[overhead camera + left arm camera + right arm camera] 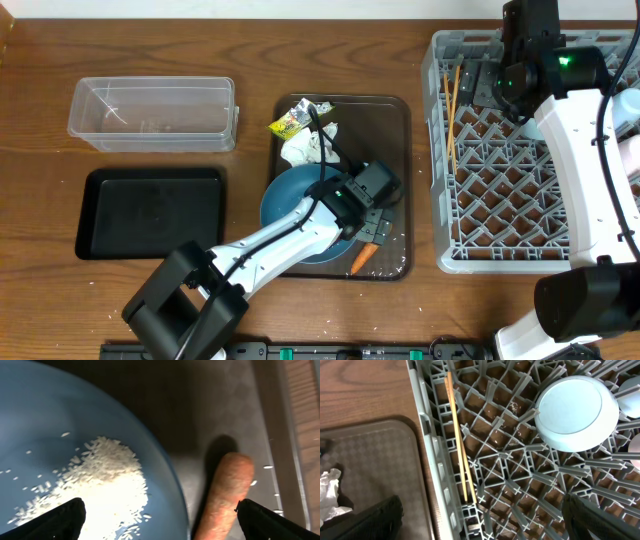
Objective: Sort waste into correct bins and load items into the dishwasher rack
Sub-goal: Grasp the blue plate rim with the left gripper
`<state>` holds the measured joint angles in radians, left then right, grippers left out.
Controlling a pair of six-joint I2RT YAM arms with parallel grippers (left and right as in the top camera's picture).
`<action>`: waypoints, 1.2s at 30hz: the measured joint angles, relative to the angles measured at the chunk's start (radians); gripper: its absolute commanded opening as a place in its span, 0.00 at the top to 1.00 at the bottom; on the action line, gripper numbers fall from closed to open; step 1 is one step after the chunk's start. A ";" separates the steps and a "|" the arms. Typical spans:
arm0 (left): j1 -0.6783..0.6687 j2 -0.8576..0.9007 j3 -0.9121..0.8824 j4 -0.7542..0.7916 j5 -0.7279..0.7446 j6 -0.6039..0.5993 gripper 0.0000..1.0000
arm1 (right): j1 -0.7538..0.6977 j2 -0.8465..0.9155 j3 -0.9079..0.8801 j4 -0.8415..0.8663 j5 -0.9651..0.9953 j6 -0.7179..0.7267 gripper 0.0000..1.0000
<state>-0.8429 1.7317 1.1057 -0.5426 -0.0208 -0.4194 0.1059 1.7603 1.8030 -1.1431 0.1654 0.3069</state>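
- The left arm (285, 238) had a white shell, black joints and a thin black cable (327, 145) near the fingers (55, 520).
- The right arm (580, 140) was white too, with a green light (567, 62) behind its fingers.
- The fingers were plain matte black.

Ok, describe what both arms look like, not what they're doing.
Left arm and right arm match: smooth white links between chunky black joints, a thin black cable running along each, and a small green light near each wrist. The left pincer and right pincer have matte black fingers.
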 measured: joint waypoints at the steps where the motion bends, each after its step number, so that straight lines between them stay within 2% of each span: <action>1: -0.001 0.000 0.000 -0.007 -0.018 -0.005 0.13 | 0.000 0.000 0.000 0.000 0.000 0.000 0.01; 8: -0.001 0.000 0.000 -0.022 -0.084 -0.003 0.14 | 0.000 0.000 0.000 0.000 0.000 0.000 0.01; 15: -0.001 0.012 0.000 -0.021 -0.074 -0.003 0.14 | 0.000 0.000 0.000 0.000 0.000 0.000 0.01; 24: -0.001 0.080 0.000 -0.012 -0.051 -0.003 0.21 | 0.000 0.000 0.000 0.000 0.000 0.000 0.01; 30: -0.001 0.080 0.000 -0.006 -0.049 -0.005 0.34 | 0.000 0.000 0.000 0.000 0.000 0.000 0.01; 36: -0.001 0.080 0.000 -0.006 -0.043 -0.004 0.57 | 0.000 0.000 0.000 0.000 0.000 0.000 0.01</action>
<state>-0.8436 1.8114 1.1057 -0.5491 -0.0643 -0.4236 0.1059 1.7603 1.8030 -1.1435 0.1650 0.3065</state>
